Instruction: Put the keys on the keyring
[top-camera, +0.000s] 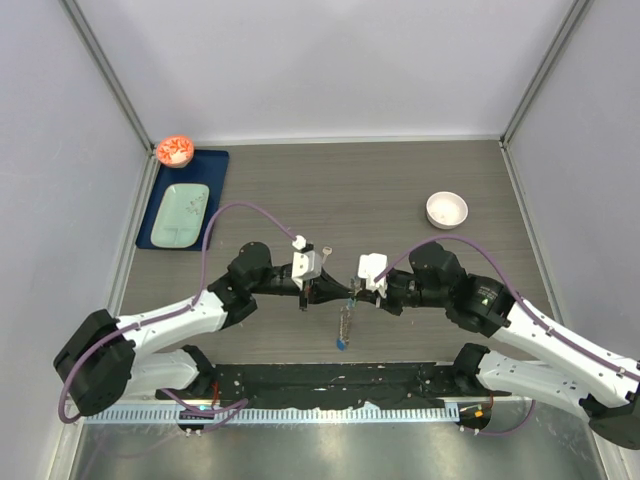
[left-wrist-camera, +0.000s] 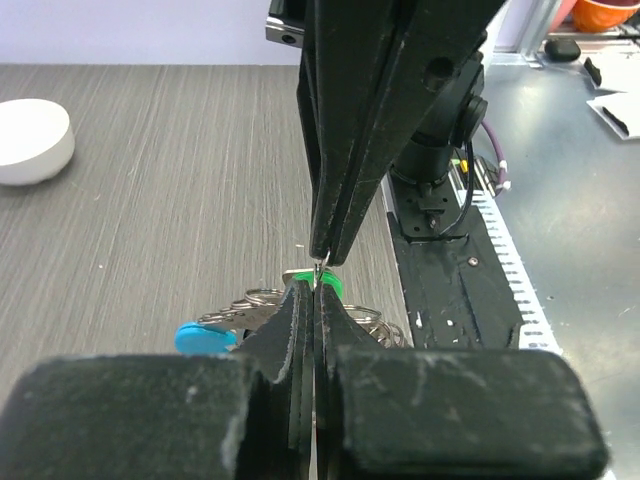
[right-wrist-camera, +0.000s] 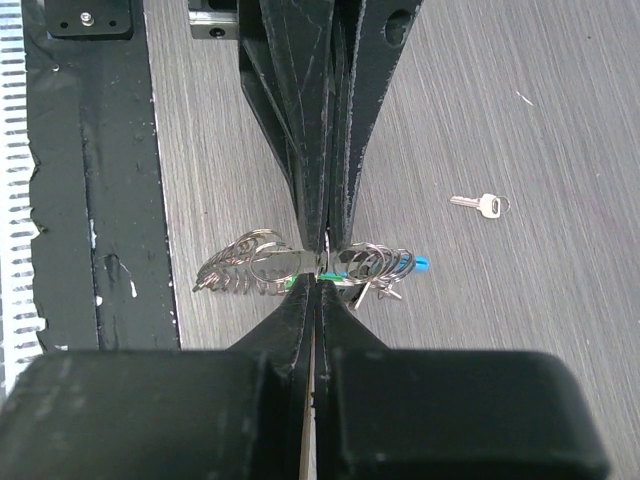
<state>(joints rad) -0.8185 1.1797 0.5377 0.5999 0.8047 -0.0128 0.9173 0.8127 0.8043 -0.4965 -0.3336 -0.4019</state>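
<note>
A grey wood-grain pattern is borne by the tabletop. The keyring is seen as silvery (one blue piece aside), with a green-headed key; a plain silver key is seen too. Well away from the white bowl, a dark-blue tray is found.

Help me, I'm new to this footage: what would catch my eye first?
The left claw and right claw meet tip to tip over the middle of the table, both pinched shut on the keyring, with a green key peeking out beside it. Next, a lone silver key lies on the wood, apart from them.
</note>
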